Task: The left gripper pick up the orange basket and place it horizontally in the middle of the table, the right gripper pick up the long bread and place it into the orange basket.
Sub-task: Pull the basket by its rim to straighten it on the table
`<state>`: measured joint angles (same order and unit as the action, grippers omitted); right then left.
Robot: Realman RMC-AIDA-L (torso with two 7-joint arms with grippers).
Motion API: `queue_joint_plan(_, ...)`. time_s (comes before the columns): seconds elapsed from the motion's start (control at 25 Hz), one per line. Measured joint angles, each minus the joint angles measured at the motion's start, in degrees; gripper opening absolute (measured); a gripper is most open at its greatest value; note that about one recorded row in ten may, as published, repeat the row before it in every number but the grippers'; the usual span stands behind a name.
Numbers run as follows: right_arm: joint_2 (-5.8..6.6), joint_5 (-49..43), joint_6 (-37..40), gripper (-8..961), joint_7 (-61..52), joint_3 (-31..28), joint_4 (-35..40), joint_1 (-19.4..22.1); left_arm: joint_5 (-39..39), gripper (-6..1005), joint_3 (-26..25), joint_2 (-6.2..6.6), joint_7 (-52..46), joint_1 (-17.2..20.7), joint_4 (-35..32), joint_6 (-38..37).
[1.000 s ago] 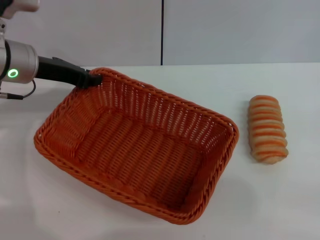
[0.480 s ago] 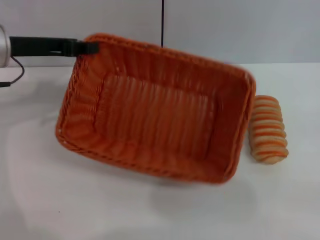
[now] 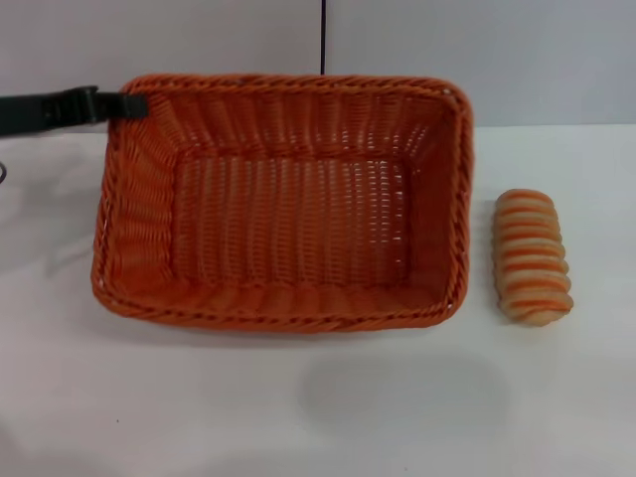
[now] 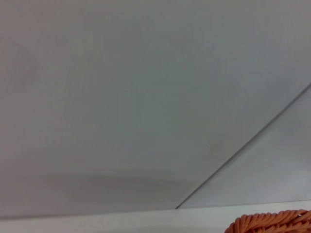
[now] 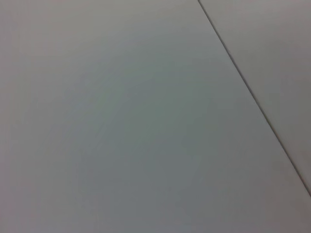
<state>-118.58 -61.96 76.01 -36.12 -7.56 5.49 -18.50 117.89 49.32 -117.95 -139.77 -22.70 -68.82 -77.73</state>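
While the left end effector [image 3: 134, 103] pinches the far left corner of the basket [image 3: 288, 204], it should lower gently and let go only once the base sits flat mid-bench [image 3: 298, 397]. Half a second back the basket hung skewed; now it's squared up, long side across. Just beside its right end lies the bread [image 3: 533, 256], untouched.
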Motion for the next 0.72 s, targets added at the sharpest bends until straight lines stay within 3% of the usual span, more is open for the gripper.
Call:
queue_joint_plan(0.32, 0.14, 0.0, -2.05, 482, 0.0, 0.2, 0.23, -0.67, -0.05, 256, -0.03, -0.02, -0.66, 2.67, 1.15, 1.2)
queue_joint_plan(0.36, 0.23, 0.0, -2.67, 482, 0.0, 0.24, 0.27, -0.89, -0.22, 260, -0.49, 0.12, -0.75, 4.82, 2.26, 1.21)
queue_joint_plan(0.72, 0.39, -0.07, -3.51, 486, 0.0, 0.53, 0.31, -1.63, -0.17, 295, -0.67, 0.36, -0.06, 4.81, 2.53, -1.95)
